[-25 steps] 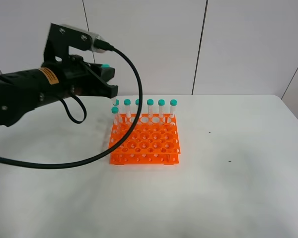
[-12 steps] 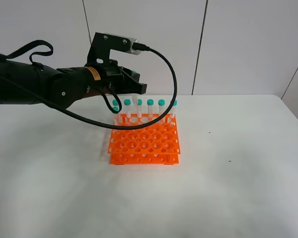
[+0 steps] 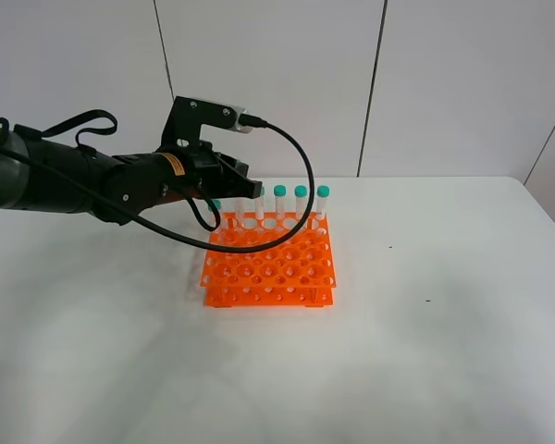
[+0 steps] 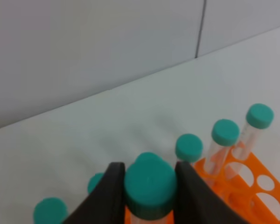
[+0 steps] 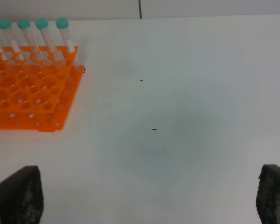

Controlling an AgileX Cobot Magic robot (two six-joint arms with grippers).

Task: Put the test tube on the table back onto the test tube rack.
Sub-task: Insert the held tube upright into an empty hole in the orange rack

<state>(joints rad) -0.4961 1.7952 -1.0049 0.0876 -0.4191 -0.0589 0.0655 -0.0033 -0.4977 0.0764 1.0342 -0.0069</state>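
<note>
Where the room shows, it's pale flat wall panels [image 3: 462,83] w/ dark vertical seams, behind a big white matte bench [image 3: 444,370] w/ rounded corner and a few tiny dark specks. Black left arm [image 3: 65,180] reaches over back-left of test tube rack [image 3: 268,273]: bright orange plastic, squarish, 2 tiers, round-hole grid. There the left jaws are clamped on the test tube [image 4: 150,186] at its teal cap, among back-row tubes [image 3: 301,199]; seated or not, can't tell. Meanwhile the right jaws gape wide, holding nothing.

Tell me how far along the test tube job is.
Done: the test tube is off the table, clamped in the left pincer. In hand: it hangs above the back row of the test tube rack. Left: lower it into a free hole and release.
</note>
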